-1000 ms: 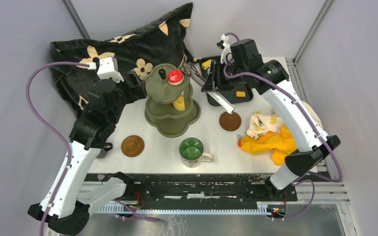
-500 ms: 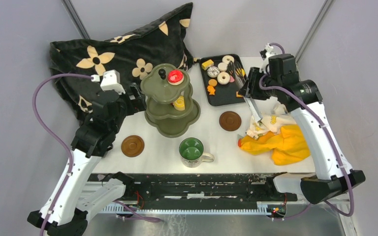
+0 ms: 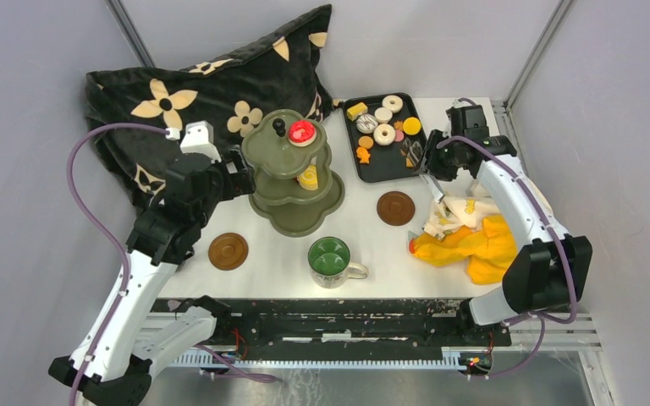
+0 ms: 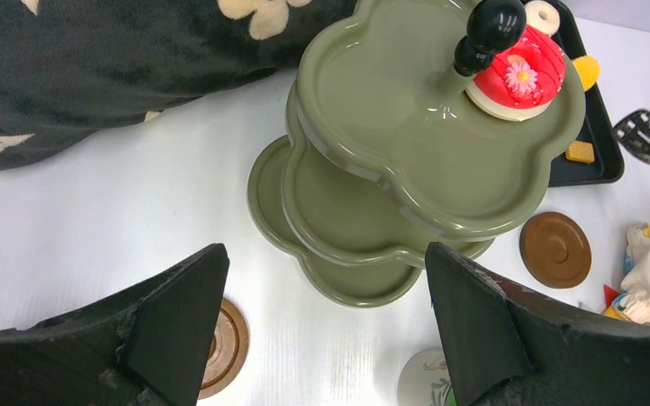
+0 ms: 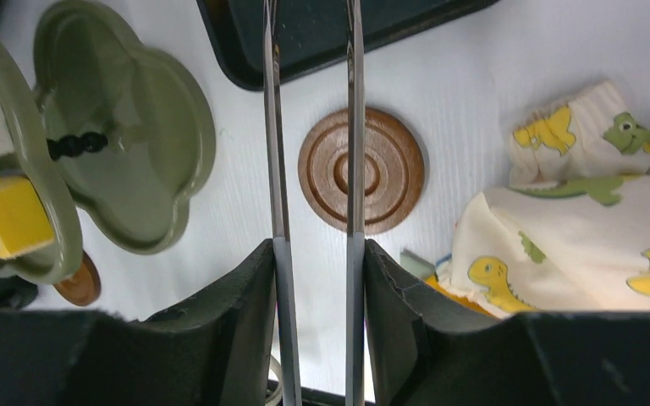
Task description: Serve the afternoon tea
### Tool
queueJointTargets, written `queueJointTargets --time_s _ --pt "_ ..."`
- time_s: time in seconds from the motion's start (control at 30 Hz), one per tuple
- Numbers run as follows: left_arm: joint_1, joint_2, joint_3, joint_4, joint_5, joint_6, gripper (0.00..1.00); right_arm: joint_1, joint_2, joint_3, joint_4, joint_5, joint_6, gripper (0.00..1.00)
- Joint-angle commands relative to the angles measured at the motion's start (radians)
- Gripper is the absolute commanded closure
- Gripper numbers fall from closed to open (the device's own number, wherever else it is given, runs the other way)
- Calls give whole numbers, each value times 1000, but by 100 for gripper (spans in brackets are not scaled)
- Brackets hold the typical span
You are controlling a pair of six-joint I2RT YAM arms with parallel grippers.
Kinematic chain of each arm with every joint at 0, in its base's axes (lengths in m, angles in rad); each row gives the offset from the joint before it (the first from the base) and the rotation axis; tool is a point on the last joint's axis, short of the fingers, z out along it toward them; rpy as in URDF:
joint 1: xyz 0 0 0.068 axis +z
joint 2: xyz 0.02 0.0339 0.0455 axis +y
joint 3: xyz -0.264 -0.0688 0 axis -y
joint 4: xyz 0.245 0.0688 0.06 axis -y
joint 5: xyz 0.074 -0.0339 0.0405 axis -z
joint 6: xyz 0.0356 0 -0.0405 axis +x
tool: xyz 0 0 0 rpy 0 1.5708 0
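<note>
The olive three-tier stand carries a red pastry beside its black knob and a yellow one on the middle tier. More pastries lie on the black tray. My right gripper is shut on the metal tongs, whose head hangs over the tray's right edge. My left gripper stands open and empty just left of the stand. Two brown saucers and the green-lined mug sit near the front.
A yellow cloth with a dinosaur-print cloth is bunched on the table at the right, under the tongs' handle end. A black flowered pillow fills the back left corner. Grey walls close in on both sides.
My right arm swung from the tray's left side to its right edge and drew back, carrying the tongs. The left gripper crept slightly closer to the stand.
</note>
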Motion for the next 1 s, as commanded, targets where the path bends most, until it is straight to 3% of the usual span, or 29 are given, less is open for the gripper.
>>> queueJointTargets --time_s 0.0,0.97 --pt "-2 18 64 27 33 -47 7 -39 46 0 174 -67 56 56" --pt "-2 68 87 16 5 -37 7 -169 368 71 472 -162 290 55"
